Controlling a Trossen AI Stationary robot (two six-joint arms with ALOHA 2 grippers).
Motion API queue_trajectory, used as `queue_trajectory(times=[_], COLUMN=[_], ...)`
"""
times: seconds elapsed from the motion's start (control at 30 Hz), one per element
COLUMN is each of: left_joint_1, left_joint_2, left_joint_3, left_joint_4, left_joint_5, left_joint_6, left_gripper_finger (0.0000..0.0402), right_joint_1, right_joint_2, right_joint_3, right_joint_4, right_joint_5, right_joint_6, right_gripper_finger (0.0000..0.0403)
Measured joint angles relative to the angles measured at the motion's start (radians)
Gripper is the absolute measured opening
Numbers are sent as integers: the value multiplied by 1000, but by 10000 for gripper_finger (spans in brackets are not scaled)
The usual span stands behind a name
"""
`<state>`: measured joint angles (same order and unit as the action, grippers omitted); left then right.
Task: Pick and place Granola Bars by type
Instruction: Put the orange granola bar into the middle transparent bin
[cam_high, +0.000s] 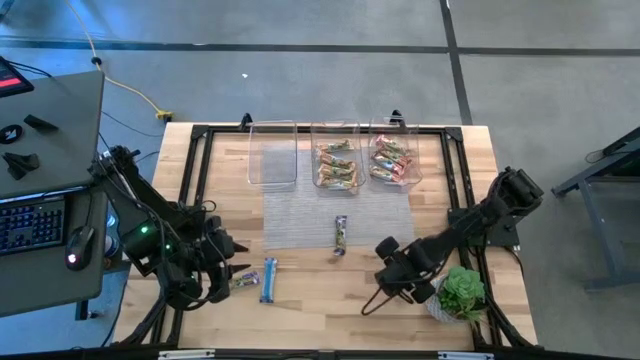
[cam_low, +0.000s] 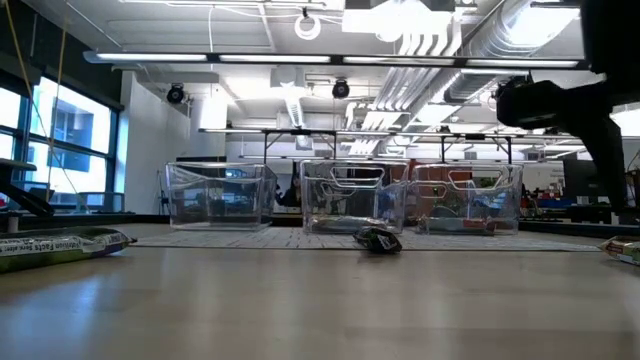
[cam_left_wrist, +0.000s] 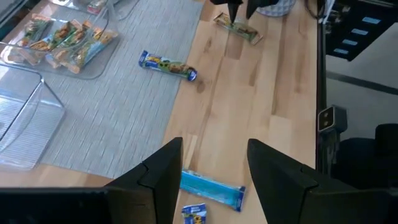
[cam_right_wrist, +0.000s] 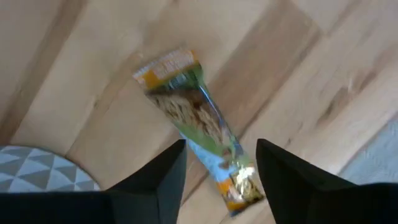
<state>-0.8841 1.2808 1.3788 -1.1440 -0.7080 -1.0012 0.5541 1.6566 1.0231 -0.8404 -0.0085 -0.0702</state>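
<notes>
**Both grippers over loose bars at the table's near edge**

Left gripper (cam_left_wrist: 212, 171): fingers part open, holding nothing, poised above a blue bar (cam_left_wrist: 213, 190) on bare wood; a second small bar (cam_left_wrist: 194, 213) beside it, cut off by the wrist view's edge. Same pair seen from above as blue bar (cam_high: 269, 279) and a neighbour (cam_high: 243, 282) partly hidden under the gripper (cam_high: 226, 272).

Right gripper (cam_right_wrist: 219, 167): fingers open, straddling a tan/green bar (cam_right_wrist: 199, 127) lying flat on wood, not gripped; bar's end blurred between the fingers. From above, this bar hidden beneath the gripper (cam_high: 392, 278), next to the plant (cam_high: 461, 292).

On the grey mat (cam_high: 300, 215): one dark blue bar (cam_high: 341, 235), alone.

Bins at the far side: left bin (cam_high: 272, 155) clear; middle bin (cam_high: 337, 160) with tan/green bars; right bin (cam_high: 394, 158) with red bars. Exact counts not discernible.
</notes>
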Motion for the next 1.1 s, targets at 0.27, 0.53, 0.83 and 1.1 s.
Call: queue_trajectory(times=[0.27, 0.53, 0.83, 1.1], left_joint_1=[0, 0, 0, 0], left_joint_2=[0, 0, 0, 0], left_joint_3=[0, 0, 0, 0], left_joint_4=[1, 36, 35, 36], left_joint_5=[-44, -53, -53, -33], left_joint_6=[0, 1, 7, 9], left_gripper_finger=[175, 175, 175, 175], right_joint_1=[26, 26, 28, -34], right_joint_2=[0, -1, 2, 2], right_joint_3=[-56, -119, -174, -172], right_joint_4=[105, 203, 412, 527], right_joint_5=[17, 4, 55, 145], right_joint_6=[-24, -33, -153, -97], right_gripper_finger=[200, 200, 191, 163])
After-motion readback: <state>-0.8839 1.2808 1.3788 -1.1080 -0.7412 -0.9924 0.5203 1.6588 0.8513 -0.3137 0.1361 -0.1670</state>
